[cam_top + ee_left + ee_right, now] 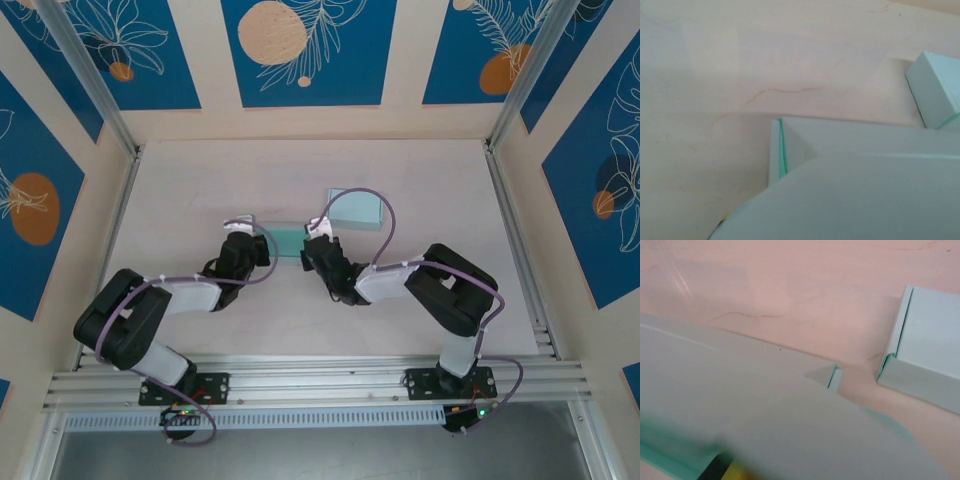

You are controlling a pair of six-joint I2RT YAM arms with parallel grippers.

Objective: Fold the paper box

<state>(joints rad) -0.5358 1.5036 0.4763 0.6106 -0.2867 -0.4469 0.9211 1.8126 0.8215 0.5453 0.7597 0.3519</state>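
The pale teal paper box [288,241] lies partly folded on the table between the two arms. My left gripper [264,246] is at its left end and my right gripper [311,250] at its right end, both close against it. A large rounded flap of the paper box [865,195] lies over the jaws in the left wrist view, with an upright side wall [776,150] behind it. The right wrist view has another flap [750,410] over the jaws there. Both grippers are shut. Whether either pinches the paper is hidden.
A second pale teal box [356,208], fully folded, sits just behind and right of the worked one, near the right gripper; it is also in the left wrist view [935,90] and the right wrist view [930,350]. Aluminium posts and walls bound the light table [190,180].
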